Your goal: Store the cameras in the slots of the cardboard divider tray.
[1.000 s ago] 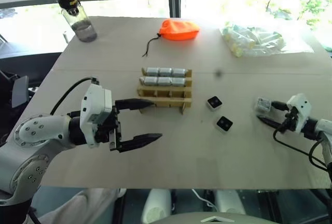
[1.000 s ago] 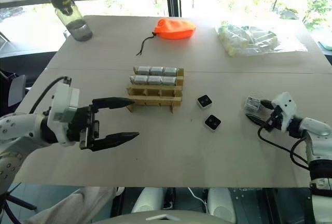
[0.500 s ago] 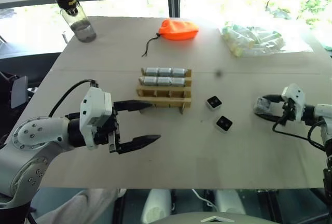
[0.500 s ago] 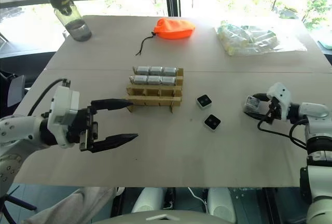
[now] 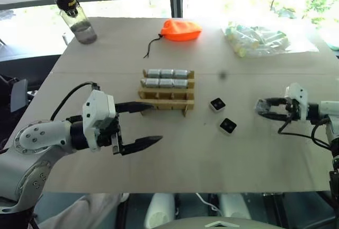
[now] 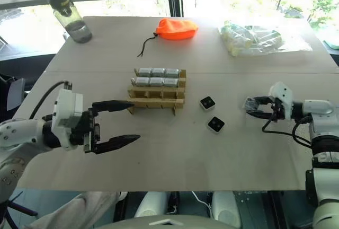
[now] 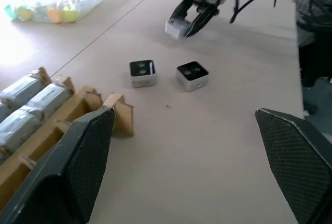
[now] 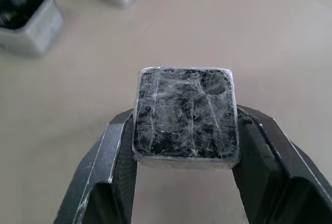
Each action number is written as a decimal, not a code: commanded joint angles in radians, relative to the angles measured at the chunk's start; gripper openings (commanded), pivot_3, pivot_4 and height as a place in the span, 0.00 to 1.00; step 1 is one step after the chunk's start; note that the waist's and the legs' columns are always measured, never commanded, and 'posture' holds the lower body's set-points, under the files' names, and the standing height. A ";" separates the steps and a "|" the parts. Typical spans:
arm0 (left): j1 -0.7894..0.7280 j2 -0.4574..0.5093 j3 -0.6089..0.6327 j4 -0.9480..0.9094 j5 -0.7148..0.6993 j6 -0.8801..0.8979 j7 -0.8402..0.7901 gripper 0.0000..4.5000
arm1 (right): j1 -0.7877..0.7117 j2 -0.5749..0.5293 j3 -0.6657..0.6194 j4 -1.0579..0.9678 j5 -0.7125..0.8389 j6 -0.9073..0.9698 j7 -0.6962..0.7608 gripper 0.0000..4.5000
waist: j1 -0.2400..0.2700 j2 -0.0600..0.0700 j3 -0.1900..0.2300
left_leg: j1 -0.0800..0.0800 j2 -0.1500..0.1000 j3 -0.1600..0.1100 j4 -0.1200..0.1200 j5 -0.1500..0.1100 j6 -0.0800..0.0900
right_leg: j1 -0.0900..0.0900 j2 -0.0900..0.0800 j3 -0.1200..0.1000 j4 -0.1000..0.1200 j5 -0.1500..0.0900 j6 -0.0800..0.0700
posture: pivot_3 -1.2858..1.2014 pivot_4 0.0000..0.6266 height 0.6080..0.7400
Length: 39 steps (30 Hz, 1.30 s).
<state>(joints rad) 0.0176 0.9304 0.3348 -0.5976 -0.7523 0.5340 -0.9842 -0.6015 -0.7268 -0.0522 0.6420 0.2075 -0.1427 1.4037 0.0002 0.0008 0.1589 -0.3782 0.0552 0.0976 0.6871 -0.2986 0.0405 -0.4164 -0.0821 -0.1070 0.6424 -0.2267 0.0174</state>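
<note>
Right gripper (image 8: 182, 146) clamped on a camera (image 8: 185, 114), one black finger against each side wall, black face turned up toward the wrist lens and filmed over with crinkled clear wrap. Held clear of the table (image 5: 175, 155), well to the right of the other pieces; in the head view pointing leftward toward the middle of the table (image 5: 260, 107). Block near-square, so no long axis to call.

Two more cameras loose on the tabletop between that gripper and the tray: one (image 5: 218, 104) nearer the tray, one (image 5: 228, 126) closer to the robot, apart from each other, both sitting flat with black lens faces up.

Cardboard divider tray (image 5: 167, 88) at mid-table, long axis running left to right. Far two rows filled with wrapped silver blocks (image 5: 167, 73) lying side by side, three per row; near row of slots (image 5: 164, 95) open.

Left gripper (image 5: 139, 124) spread wide, nothing between the fingers, hovering just left of the tray's near corner, upper fingertip (image 5: 143, 106) close to the cardboard; touching or not, cannot tell.

Farther out: orange pouch (image 5: 181, 29) with a dark cord, bag of pale tubes (image 5: 257, 38) at far right, water bottle (image 5: 77, 17) at far left.
</note>
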 commanded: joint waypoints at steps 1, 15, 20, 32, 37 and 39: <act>-0.056 -0.014 -0.024 0.033 0.007 0.015 0.043 1.00 | 0.004 0.038 0.027 -0.293 0.060 0.077 -0.031 0.43 | -0.001 0.000 0.000 | 0.000 0.000 -0.001 0.000 0.000 -0.001 | 0.000 0.000 -0.001 0.000 0.000 0.000 | 0.52 0.24 0.89; -0.486 -0.054 -0.297 0.309 0.025 0.265 0.035 1.00 | -0.243 0.300 0.456 -0.357 -0.517 -0.514 -0.402 0.43 | -0.002 -0.006 0.003 | -0.003 -0.002 0.000 0.001 0.001 -0.001 | -0.001 -0.001 -0.003 0.000 0.000 0.000 | 0.52 0.24 0.89; -0.685 -0.019 -0.436 0.479 0.121 0.280 -0.119 1.00 | -0.337 0.339 0.549 -0.265 -0.672 -0.598 -0.503 0.43 | -0.008 -0.008 0.004 | -0.005 -0.003 0.002 0.000 0.001 -0.002 | -0.003 0.001 -0.005 0.000 0.000 0.000 | 0.52 0.24 0.89; -0.845 -0.023 -0.620 0.645 0.315 0.240 -0.322 1.00 | -0.425 0.392 0.591 -0.195 -0.821 -0.606 -0.687 0.43 | -0.014 -0.008 0.005 | -0.005 -0.004 0.003 0.001 0.002 -0.002 | -0.004 0.000 -0.004 0.002 0.000 0.000 | 0.52 0.24 0.89; -0.857 -0.044 -0.617 0.672 0.352 0.233 -0.333 1.00 | -0.428 0.392 0.595 -0.173 -0.825 -0.615 -0.719 0.43 | -0.014 -0.008 0.005 | -0.006 -0.004 0.003 0.001 0.002 -0.002 | -0.005 0.000 -0.004 0.002 0.000 0.000 | 0.52 0.24 0.89; -0.863 -0.053 -0.613 0.686 0.367 0.232 -0.330 1.00 | -0.426 0.392 0.598 -0.167 -0.823 -0.620 -0.725 0.43 | -0.014 -0.008 0.005 | -0.006 -0.004 0.003 0.001 0.002 -0.002 | -0.005 0.000 -0.004 0.002 0.000 0.000 | 0.52 0.24 0.89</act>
<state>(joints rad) -0.8206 0.8725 -0.2938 0.0901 -0.3943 0.7786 -1.3090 -1.0059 -0.3372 0.5516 0.4908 -0.6285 -0.7479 0.7014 -0.0141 -0.0076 0.1637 -0.3839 0.0513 0.1009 0.6879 -0.2970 0.0380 -0.4212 -0.0817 -0.1106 0.6446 -0.2267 0.0173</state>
